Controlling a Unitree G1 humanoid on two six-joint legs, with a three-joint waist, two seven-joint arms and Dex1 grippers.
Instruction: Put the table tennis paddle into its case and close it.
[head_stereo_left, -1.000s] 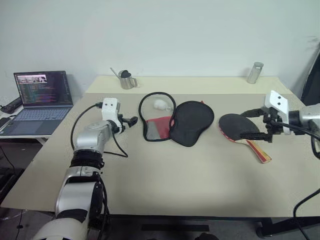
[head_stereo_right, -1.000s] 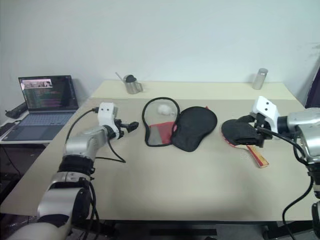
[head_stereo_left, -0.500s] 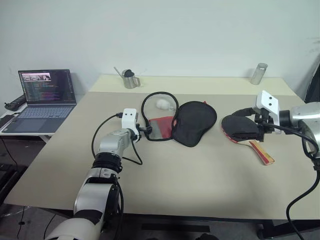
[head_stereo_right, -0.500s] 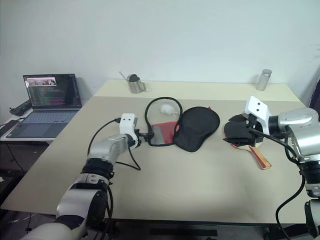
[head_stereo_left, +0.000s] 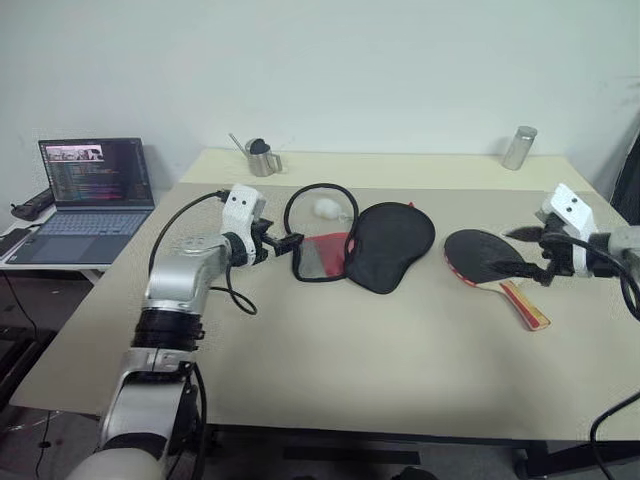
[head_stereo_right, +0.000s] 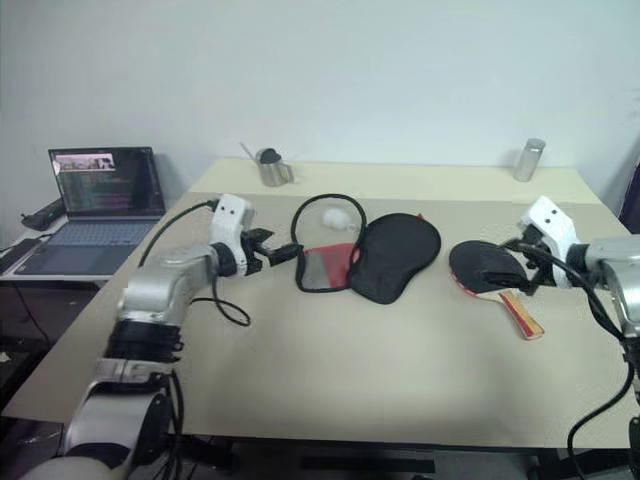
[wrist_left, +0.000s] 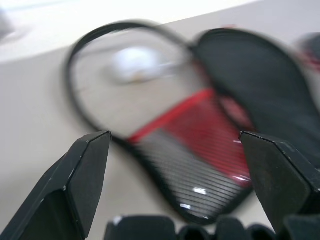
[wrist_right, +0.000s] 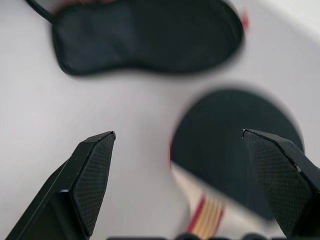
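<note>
The table tennis paddle (head_stereo_left: 484, 260) lies flat on the right of the table, black blade up, with its striped handle (head_stereo_left: 526, 306) pointing toward the near right. The case (head_stereo_left: 388, 243) lies unzipped in the middle: its black flap is folded out to the right, and the pale-lined half with the red panel (head_stereo_left: 320, 250) lies to the left. My left gripper (head_stereo_left: 292, 241) hovers open just left of the case's rim, fingers (wrist_left: 75, 195) wide and nothing between them. My right gripper (head_stereo_left: 511, 250) is open over the blade's right edge and holds nothing.
A small white object (head_stereo_left: 322, 208) lies inside the open case. A laptop (head_stereo_left: 85, 195) stands on a side table at the left. A metal pitcher (head_stereo_left: 258, 158) and a metal cylinder (head_stereo_left: 517, 147) stand along the table's far edge.
My left gripper swung in toward the case's left rim, then rose and drew back a little. My right gripper moved right, from over the blade to its right edge. Both stayed open.
</note>
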